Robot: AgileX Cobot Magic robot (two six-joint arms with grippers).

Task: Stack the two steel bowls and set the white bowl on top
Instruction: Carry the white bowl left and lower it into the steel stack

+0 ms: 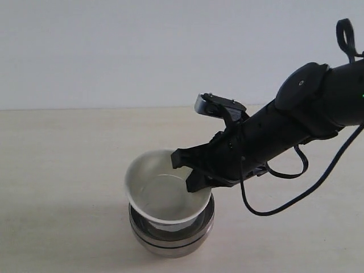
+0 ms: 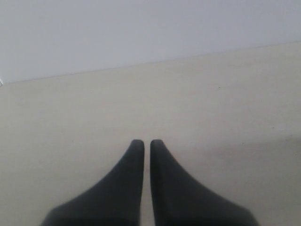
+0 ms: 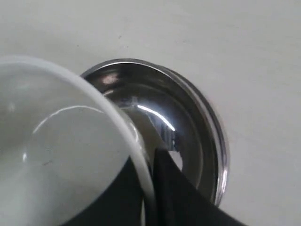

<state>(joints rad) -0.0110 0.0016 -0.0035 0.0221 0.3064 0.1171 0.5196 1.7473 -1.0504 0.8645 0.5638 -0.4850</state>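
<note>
The two steel bowls [image 1: 170, 242] stand nested one inside the other on the table, near the front. The white bowl [image 1: 156, 190] hangs tilted in the mouth of the upper steel bowl [image 3: 197, 122], and my right gripper [image 1: 190, 173] is shut on its right rim, one finger inside and one outside. In the right wrist view the white bowl [image 3: 56, 155] covers much of the steel bowl, and the right gripper [image 3: 151, 174] pinches the rim. My left gripper [image 2: 146, 143] is shut on nothing above bare table; it does not show in the exterior view.
The pale table [image 1: 62, 170] runs back to a plain white wall [image 1: 142, 45]. The right arm's black cable [image 1: 284, 199] loops down beside the bowls on the right.
</note>
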